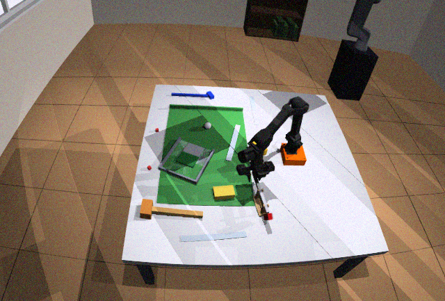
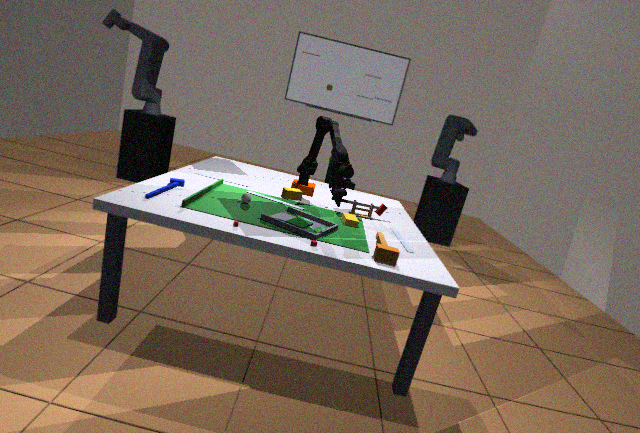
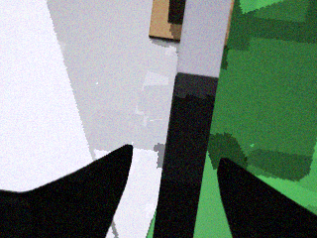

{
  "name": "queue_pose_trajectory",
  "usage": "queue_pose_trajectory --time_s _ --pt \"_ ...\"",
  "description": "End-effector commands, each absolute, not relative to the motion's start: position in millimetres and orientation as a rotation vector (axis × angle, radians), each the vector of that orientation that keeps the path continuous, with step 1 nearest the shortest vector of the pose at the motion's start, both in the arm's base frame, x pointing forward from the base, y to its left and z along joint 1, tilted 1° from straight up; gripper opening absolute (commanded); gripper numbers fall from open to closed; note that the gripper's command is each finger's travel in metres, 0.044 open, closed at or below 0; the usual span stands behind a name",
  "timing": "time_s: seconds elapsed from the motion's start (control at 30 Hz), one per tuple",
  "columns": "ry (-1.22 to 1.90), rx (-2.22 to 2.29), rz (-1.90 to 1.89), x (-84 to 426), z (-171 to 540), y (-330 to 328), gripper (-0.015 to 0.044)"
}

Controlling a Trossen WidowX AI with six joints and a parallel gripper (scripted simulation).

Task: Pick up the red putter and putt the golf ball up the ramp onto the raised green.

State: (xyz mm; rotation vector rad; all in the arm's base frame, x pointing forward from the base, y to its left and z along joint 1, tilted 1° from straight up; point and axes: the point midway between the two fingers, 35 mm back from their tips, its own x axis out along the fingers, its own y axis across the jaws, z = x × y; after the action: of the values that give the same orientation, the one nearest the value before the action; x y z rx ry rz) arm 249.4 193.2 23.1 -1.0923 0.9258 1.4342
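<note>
The red putter (image 1: 268, 216) (image 2: 381, 209) lies in a small wooden rack (image 3: 160, 25), its red head at the far end from my gripper. Its grey shaft and black grip (image 3: 185, 139) run down the wrist view. My gripper (image 1: 253, 178) (image 2: 338, 202) (image 3: 175, 159) is partly open, a finger on each side of the black grip, with gaps visible on both sides. The white golf ball (image 1: 207, 125) (image 2: 246, 198) rests on the green mat (image 1: 222, 114). The raised green with its ramp is inside a grey-walled frame (image 1: 205, 166) (image 2: 287, 228) on the mat.
A yellow block (image 1: 223, 192) (image 2: 350, 219) is on the mat near the rack. Another yellow block (image 2: 291, 193) is by the arm's base. An orange mallet (image 1: 146, 208) (image 2: 386, 254) and a blue hammer (image 1: 210, 94) (image 2: 177, 182) lie at opposite ends. A white strip (image 1: 233, 143) lies beside the arm.
</note>
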Motion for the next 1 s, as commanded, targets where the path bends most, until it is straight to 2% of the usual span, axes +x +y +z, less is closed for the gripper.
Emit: queue_pose_trajectory --time_s 0.0,0.13,0.23,0.43,0.97 --pt "0.927 -1.092 1.435 249.2 23.3 193.1 0.0125" --pt "0.927 -1.092 1.435 249.2 23.3 193.1 0.0020" --pt "0.927 -1.092 1.435 249.2 23.3 193.1 0.0000" --pt "0.927 -1.092 1.435 250.6 32.8 193.8 0.0000" --pt "0.927 -1.091 1.434 248.0 123.5 191.2 0.0000"
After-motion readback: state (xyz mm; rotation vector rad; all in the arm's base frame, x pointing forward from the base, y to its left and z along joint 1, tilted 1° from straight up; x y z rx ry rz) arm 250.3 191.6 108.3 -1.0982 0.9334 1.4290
